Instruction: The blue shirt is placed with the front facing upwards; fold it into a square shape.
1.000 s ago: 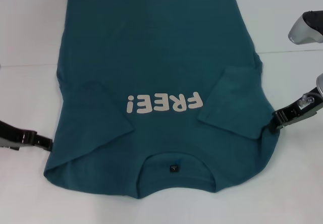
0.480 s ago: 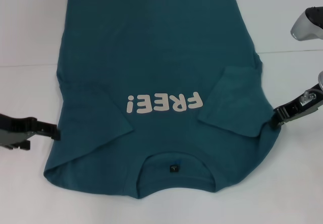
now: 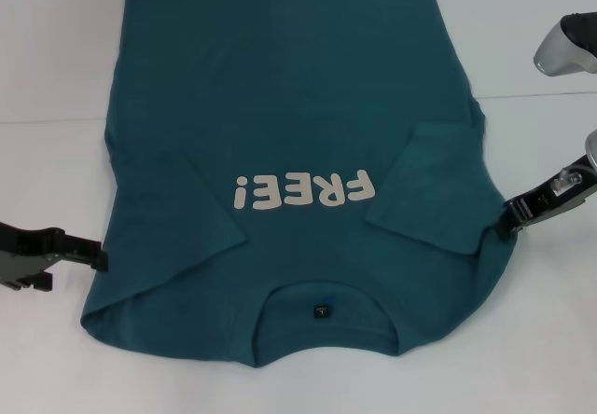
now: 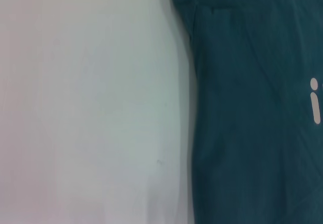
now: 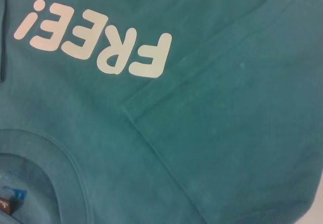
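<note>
The blue shirt (image 3: 298, 106) lies flat, front up, with its white "FREE!" lettering (image 3: 303, 192) upside down to me and its collar with the black neck label (image 3: 321, 310) nearest me. Both short sleeves are folded inward onto the chest. My left gripper (image 3: 93, 257) is open, low over the table, with its tip at the shirt's left edge beside the folded sleeve. My right gripper (image 3: 510, 218) touches the shirt's right edge beside the folded right sleeve (image 3: 434, 190). The left wrist view shows the shirt's edge (image 4: 252, 133). The right wrist view shows the lettering (image 5: 96, 45) and the sleeve (image 5: 237, 98).
The shirt rests on a white table (image 3: 56, 78), with bare surface on both sides and along the near edge. A grey part of the right arm (image 3: 564, 46) hangs at the upper right. The shirt's hem reaches the far edge of the head view.
My left gripper has moved right toward the shirt's left edge and now shows two separated fingers. The right gripper has barely shifted. The shirt has not moved.
</note>
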Controlling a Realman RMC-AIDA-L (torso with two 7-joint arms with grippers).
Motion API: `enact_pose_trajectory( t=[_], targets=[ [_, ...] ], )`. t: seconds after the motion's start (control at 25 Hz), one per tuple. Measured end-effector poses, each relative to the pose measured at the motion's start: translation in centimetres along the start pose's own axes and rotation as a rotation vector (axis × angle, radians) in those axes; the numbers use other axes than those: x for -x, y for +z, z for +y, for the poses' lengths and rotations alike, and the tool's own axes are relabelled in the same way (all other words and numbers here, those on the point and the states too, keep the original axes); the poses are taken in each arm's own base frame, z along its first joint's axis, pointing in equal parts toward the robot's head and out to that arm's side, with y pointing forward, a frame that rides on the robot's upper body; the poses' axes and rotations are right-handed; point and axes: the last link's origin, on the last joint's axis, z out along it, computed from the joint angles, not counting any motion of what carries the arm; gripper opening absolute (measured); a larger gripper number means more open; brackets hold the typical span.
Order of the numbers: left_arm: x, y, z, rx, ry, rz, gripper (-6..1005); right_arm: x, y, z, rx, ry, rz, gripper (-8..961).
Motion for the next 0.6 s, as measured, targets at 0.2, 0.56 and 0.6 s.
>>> enact_pose_trajectory(
  t=[0.2,0.56,0.6],
  targets=[
    [0.15,-0.01,-0.02,0.003,0.007,-0.001,900,-0.17,0.09,0.01,0.002,-0.003,0.004,37],
    [0.82,0.46,0.06,0.018,-0.006,-0.034,900,-0.54,0.17,-0.14,0.007,0.0,0.009,37],
    [0.91,0.51,0.05,0.02,-0.008,-0.038,900,-0.55,0.17,-0.14,0.007,0.0,0.01,37]
  ],
)
